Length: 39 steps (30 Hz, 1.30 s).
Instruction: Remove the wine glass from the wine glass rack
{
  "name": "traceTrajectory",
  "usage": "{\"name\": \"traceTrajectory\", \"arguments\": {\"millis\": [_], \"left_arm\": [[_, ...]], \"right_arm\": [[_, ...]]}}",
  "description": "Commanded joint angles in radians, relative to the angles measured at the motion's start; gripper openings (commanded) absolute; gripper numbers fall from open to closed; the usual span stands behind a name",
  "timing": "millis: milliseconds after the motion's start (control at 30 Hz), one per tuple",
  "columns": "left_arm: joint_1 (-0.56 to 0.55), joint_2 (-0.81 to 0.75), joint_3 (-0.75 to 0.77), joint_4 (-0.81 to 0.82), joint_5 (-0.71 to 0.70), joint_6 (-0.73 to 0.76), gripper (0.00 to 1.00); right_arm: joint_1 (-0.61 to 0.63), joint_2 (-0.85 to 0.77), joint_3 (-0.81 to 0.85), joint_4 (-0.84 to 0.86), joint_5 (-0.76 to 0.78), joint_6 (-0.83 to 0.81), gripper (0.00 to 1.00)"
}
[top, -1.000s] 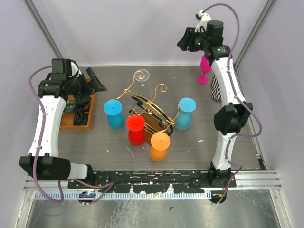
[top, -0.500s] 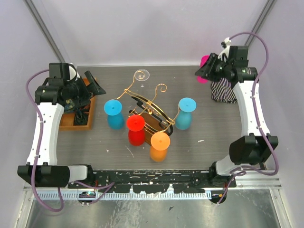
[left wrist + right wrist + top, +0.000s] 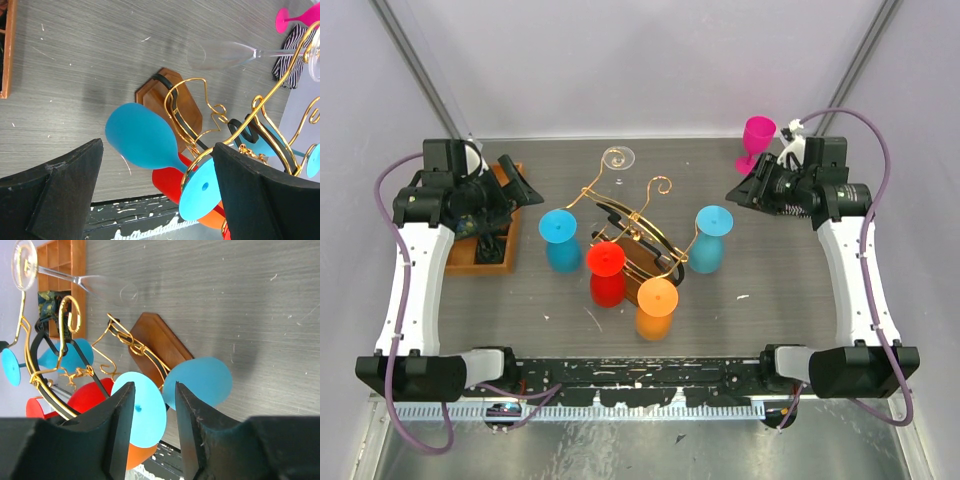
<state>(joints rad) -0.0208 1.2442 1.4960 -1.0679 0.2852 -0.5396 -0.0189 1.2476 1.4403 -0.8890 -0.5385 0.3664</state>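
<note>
The gold wire rack [image 3: 632, 228] on its brown wooden base [image 3: 175, 97] stands mid-table. Hanging from it upside down are a blue glass [image 3: 560, 240], a red glass [image 3: 607, 272], an orange glass [image 3: 657, 308], a second blue glass [image 3: 711, 238] and a clear glass [image 3: 617, 158]. My left gripper [image 3: 525, 185] is wide open and empty, left of the rack, facing the left blue glass [image 3: 142, 135]. My right gripper [image 3: 735, 192] is open with a narrower gap and empty, right of the rack, facing the right blue glass [image 3: 200, 380].
A pink glass [image 3: 754, 143] stands upright at the back right, behind my right wrist. An orange compartment tray [image 3: 492, 245] sits under my left arm at the left edge. A striped cloth [image 3: 290, 60] lies near the pink glass.
My right arm has swung down from above the pink glass and turned left towards the rack. The pink glass stays where it was. My left gripper has shifted only slightly.
</note>
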Motion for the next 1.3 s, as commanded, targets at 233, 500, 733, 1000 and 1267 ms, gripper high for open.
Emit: {"name": "traceTrajectory", "arguments": {"millis": [233, 500, 733, 1000, 1267], "left_arm": [[-0.001, -0.016, -0.014, 0.001, 0.038, -0.002, 0.98], [-0.001, -0.014, -0.025, 0.001, 0.038, -0.006, 0.98], [-0.001, -0.025, -0.034, 0.002, 0.025, -0.008, 0.98], [-0.001, -0.028, -0.045, 0.009, 0.032, -0.018, 0.98], [-0.001, -0.032, -0.053, 0.022, 0.046, -0.032, 0.98]], "right_arm": [[0.0, -0.039, -0.082, 0.002, -0.069, -0.044, 0.48], [0.0, -0.051, -0.115, 0.012, -0.155, -0.053, 0.32], [0.0, -0.077, -0.111, 0.006, -0.18, -0.063, 0.13], [0.0, -0.112, -0.108, 0.058, -0.237, 0.022, 0.01], [0.0, -0.157, -0.172, 0.187, -0.269, 0.078, 0.01]]}}
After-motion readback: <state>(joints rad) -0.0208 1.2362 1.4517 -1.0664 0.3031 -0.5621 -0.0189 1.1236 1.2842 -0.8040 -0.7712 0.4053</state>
